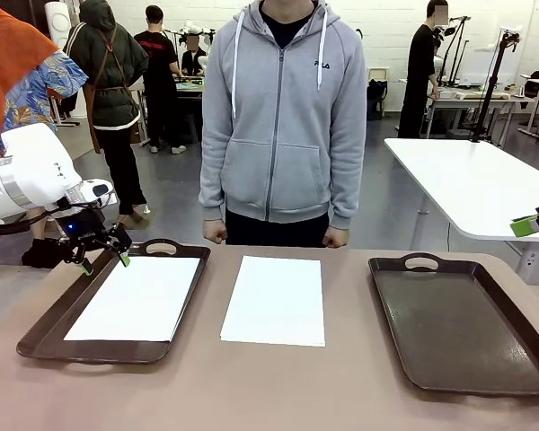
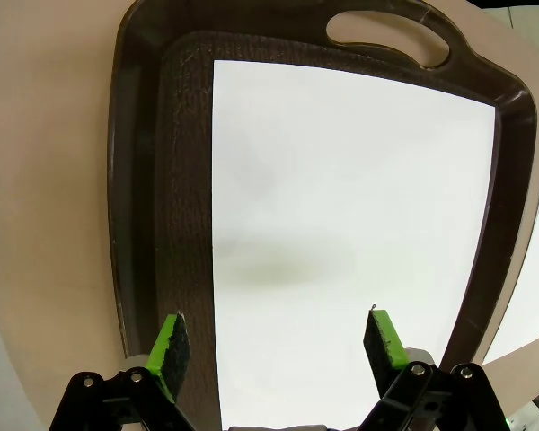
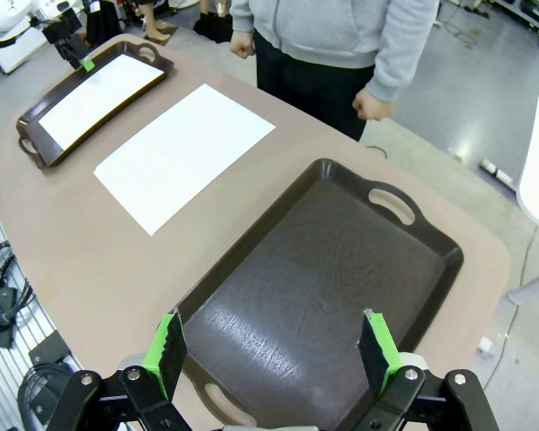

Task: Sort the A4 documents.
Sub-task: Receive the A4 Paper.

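One A4 document (image 1: 136,301) lies flat in the left dark brown tray (image 1: 36,337). A stack of A4 documents (image 1: 274,299) lies on the table between the trays. My left gripper (image 1: 103,256) hovers open over the left tray's far left corner, holding nothing. In the left wrist view its fingers (image 2: 171,346) straddle the left edge of the sheet (image 2: 341,206) in the tray (image 2: 135,180) from above. My right gripper (image 3: 274,346) is open and empty, high above the empty right tray (image 3: 323,287). From there the stack (image 3: 184,153) is farther off.
A person in a grey hoodie (image 1: 283,117) stands at the far edge with both fists (image 1: 216,233) near the table. The right tray (image 1: 467,323) is bare. My right gripper's green pad (image 1: 524,226) shows at the right edge. Bare tabletop (image 1: 278,386) runs along the front.
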Controlling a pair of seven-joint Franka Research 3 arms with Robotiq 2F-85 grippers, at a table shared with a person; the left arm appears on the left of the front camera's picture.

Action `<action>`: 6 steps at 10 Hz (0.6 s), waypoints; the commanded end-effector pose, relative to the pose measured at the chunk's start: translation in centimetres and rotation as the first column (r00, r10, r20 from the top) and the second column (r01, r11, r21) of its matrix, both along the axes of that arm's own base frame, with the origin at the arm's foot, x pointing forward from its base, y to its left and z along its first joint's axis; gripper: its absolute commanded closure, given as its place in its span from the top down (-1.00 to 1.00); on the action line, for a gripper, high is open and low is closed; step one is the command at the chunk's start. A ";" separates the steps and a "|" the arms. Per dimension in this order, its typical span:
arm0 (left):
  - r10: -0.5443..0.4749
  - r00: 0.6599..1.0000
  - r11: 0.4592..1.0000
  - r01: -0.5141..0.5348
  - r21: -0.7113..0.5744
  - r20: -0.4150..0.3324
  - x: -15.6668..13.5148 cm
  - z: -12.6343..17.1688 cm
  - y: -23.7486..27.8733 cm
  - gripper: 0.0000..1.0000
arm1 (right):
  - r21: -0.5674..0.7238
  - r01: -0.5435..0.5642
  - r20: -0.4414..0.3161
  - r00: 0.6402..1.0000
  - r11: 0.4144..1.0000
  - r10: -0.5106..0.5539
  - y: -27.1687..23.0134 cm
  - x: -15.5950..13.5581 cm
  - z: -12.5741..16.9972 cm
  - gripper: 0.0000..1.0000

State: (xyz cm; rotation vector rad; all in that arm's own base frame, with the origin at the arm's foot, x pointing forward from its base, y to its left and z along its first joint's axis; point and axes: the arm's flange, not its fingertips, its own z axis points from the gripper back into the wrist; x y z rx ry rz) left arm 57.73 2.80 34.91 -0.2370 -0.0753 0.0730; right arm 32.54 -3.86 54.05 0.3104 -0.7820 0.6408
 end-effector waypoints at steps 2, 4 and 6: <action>-0.010 1.000 1.000 0.010 0.017 0.002 0.0 0.0 0.2 1.00 | 0.007 -0.006 -0.002 1.000 1.000 0.006 0.1 0.1 -0.1 1.00; -0.010 1.000 1.000 0.010 0.017 0.002 0.0 0.0 0.2 1.00 | 0.007 -0.006 -0.002 1.000 1.000 0.006 0.1 0.1 -0.1 1.00; 0.000 1.000 1.000 0.000 0.000 0.000 0.0 0.0 0.0 1.00 | 0.007 -0.006 -0.002 1.000 1.000 0.006 0.1 0.1 -0.1 1.00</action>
